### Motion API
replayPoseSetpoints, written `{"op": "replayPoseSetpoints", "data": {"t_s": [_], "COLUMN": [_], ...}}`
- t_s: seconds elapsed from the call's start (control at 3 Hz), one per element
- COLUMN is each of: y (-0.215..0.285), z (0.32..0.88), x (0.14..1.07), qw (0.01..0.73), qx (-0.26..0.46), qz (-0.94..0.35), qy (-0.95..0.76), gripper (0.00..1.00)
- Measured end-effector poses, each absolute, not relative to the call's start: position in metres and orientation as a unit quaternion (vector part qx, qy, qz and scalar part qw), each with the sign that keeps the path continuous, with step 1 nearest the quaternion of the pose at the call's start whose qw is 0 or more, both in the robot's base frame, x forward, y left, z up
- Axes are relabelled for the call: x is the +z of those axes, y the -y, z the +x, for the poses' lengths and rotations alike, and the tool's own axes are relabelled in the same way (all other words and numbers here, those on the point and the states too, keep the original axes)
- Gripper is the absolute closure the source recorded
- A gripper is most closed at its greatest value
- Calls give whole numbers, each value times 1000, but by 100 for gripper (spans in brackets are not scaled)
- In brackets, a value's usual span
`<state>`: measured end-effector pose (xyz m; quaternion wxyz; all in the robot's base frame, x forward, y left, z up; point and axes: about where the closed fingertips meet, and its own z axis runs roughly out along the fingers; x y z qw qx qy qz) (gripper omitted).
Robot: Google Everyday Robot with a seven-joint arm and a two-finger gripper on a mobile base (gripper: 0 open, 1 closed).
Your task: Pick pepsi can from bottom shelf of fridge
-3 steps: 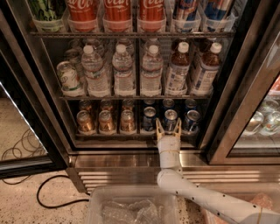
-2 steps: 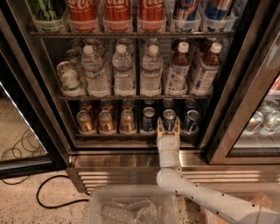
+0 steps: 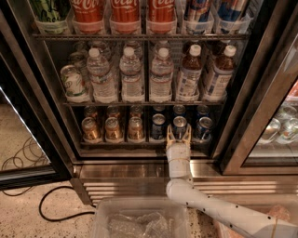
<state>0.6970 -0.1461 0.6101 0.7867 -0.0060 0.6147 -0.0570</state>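
Observation:
The fridge [image 3: 52, 116] stands open in the camera view. Its bottom shelf [image 3: 116, 144] holds gold-brown cans on the left and dark-blue pepsi cans on the right. The front pepsi cans stand in a row: left [image 3: 158, 125], middle [image 3: 179, 123], right [image 3: 204, 127], with more behind. My gripper [image 3: 179, 135] reaches in from below over the shelf's front rail. It is open, with a finger on either side of the middle pepsi can's lower half. My white arm [image 3: 205, 204] runs down to the lower right.
Gold-brown cans [image 3: 113, 129] stand left of the pepsi cans. Water bottles [image 3: 132, 76] fill the rack above, and red Coca-Cola cans [image 3: 125, 14] the top one. The open glass door [image 3: 260, 107] is at left. The steel slatted base [image 3: 121, 174], a clear plastic bin [image 3: 139, 218] and a black cable [image 3: 51, 207] lie below.
My gripper has edged slightly deeper onto the shelf around the middle pepsi can. Nothing else has moved.

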Motion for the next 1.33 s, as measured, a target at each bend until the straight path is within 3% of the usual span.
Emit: {"op": "replayPoseSetpoints", "data": {"t_s": [0.33, 1.33], "y": [144, 132], "z": [696, 662], "x": [620, 688], "qw": [791, 830], "qx": [-54, -21], "qz": [-5, -13], "qy": [-610, -558], "gripper": [100, 100]}}
